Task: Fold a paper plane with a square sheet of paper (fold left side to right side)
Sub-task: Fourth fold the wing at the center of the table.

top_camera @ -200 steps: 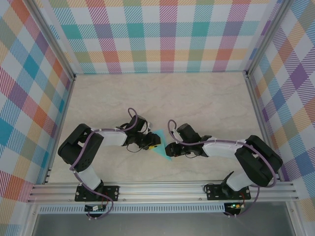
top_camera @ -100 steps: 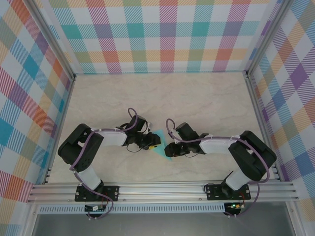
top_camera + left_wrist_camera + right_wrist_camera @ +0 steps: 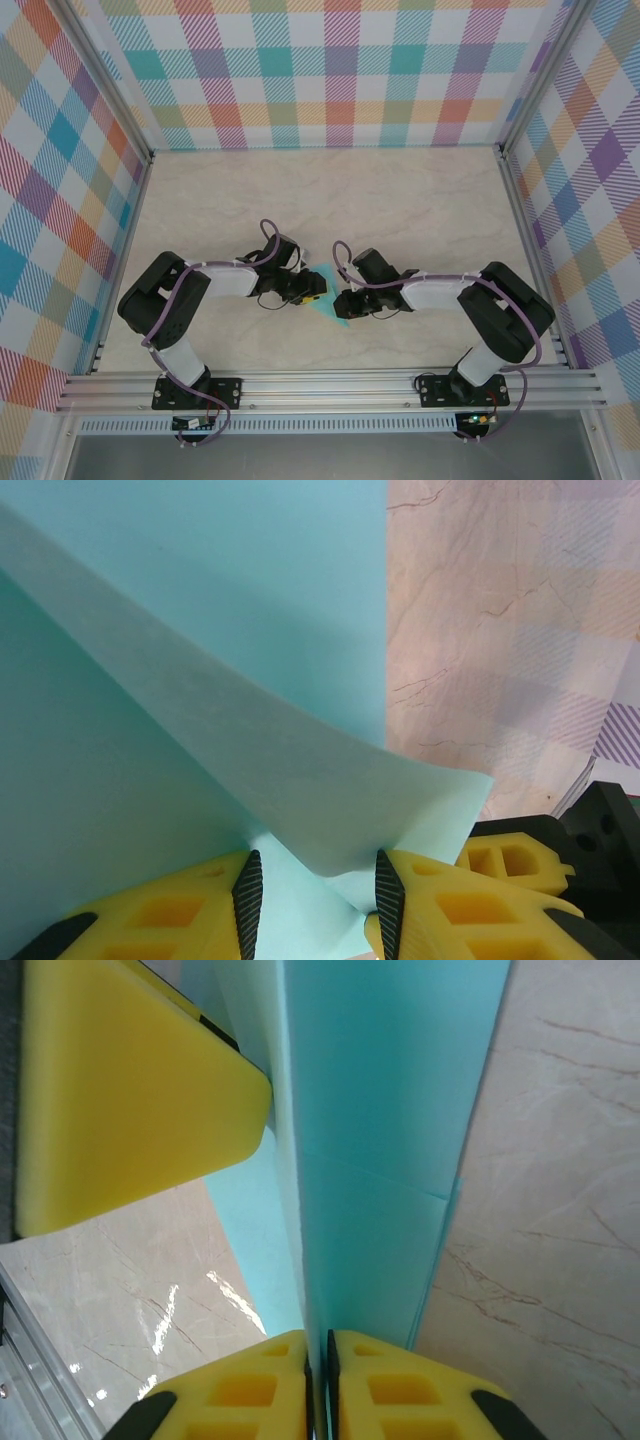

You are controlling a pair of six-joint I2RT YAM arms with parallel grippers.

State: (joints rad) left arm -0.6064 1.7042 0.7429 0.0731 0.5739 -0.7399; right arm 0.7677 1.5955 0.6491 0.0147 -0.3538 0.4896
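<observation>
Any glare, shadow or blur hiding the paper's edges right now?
Top external: even light, sharp, but the paper is small between the arms. Left wrist: soft shadow under the lifted flap, edges readable. Right wrist: glare streak on the table, paper crisp at the right hand.

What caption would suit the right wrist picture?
Right gripper pinches the folded turquoise paper, marble tabletop behind.

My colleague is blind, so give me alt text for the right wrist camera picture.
The right gripper, shut, pinches a folded turquoise sheet of paper, with the marble table behind. A second yellow finger sits beside it at upper left.
</observation>
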